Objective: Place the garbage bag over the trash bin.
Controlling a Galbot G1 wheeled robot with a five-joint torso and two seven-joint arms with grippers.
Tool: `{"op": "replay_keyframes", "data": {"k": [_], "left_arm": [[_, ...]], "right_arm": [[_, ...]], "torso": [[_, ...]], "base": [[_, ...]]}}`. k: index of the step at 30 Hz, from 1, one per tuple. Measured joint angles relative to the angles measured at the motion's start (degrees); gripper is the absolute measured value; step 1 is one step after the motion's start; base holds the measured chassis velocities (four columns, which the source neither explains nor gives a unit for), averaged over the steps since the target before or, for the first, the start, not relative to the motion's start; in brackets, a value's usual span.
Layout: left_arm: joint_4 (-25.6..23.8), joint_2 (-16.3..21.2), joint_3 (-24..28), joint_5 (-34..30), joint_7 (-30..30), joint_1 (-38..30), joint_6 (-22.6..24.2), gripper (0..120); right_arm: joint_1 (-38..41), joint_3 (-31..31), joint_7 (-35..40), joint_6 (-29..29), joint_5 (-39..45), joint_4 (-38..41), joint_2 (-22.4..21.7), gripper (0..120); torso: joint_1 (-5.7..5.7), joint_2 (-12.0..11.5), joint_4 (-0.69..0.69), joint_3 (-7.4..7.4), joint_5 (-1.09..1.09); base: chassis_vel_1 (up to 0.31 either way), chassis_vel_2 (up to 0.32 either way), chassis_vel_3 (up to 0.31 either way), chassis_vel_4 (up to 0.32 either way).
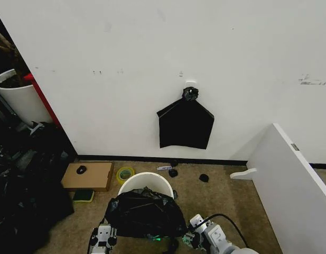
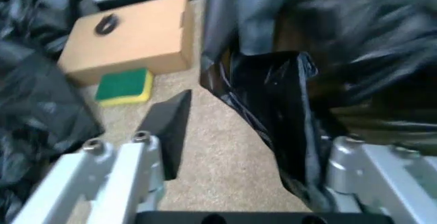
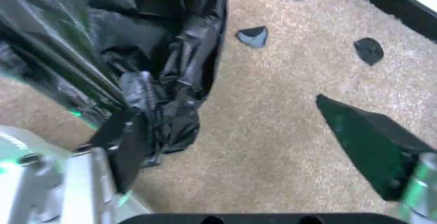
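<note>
Bag (image 1: pixel 145 212), black and glossy, is draped over the near side of the white bin (image 1: pixel 147 181), whose far rim is uncovered. Bin stands on carpet near the wall. Left gripper (image 2: pixel 242 157) is at the bag's lower left, jaws apart with plastic between them. Right gripper (image 3: pixel 256 139) is at the lower right, jaws wide apart, one finger (image 3: pixel 126 142) touching the bag. A cardboard box (image 1: pixel 87 175) lies to the left of the bin.

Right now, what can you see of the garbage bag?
The garbage bag is thin, glossy, wrinkled black plastic, bunched up in front of the white trash bin and hiding its near rim and side. It is not yet spread over the bin. The left tool and right tool are open at its lower corners, folds beside their fingers.
</note>
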Motion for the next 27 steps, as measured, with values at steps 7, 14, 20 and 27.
{"op": "replay_keyframes", "data": {"k": [7,14,20,27], "left_arm": [[1.3,2.3,-1.4,4.8,7.7,1.8,-11.3,86],[2.0,4.2,-2.5,6.8,8.4,3.9,-14.5,100],[2.4,5.9,-5.4,9.8,7.1,5.3,-17.1,100],[4.2,7.7,-8.2,14.3,11.4,5.2,-23.9,100]], "right_arm": [[0.2,-0.4,0.1,0.7,-0.5,-3.3,2.3,100],[1.4,-1.1,0.1,2.3,-0.8,-6.1,4.0,100],[2.5,-1.2,0.1,3.3,-0.9,-7.9,4.3,100],[2.2,-1.1,0.0,3.4,-1.6,-7.9,3.9,100]], "torso": [[0.0,0.0,0.0,0.0,-0.01],[0.0,0.0,0.0,0.0,-0.01],[0.0,0.0,0.0,0.0,0.0],[0.0,0.0,0.0,0.0,-0.01]], "base": [[0.0,0.0,0.0,0.0],[0.0,0.0,0.0,0.0],[0.0,0.0,0.0,0.0],[0.0,0.0,0.0,0.0]]}}
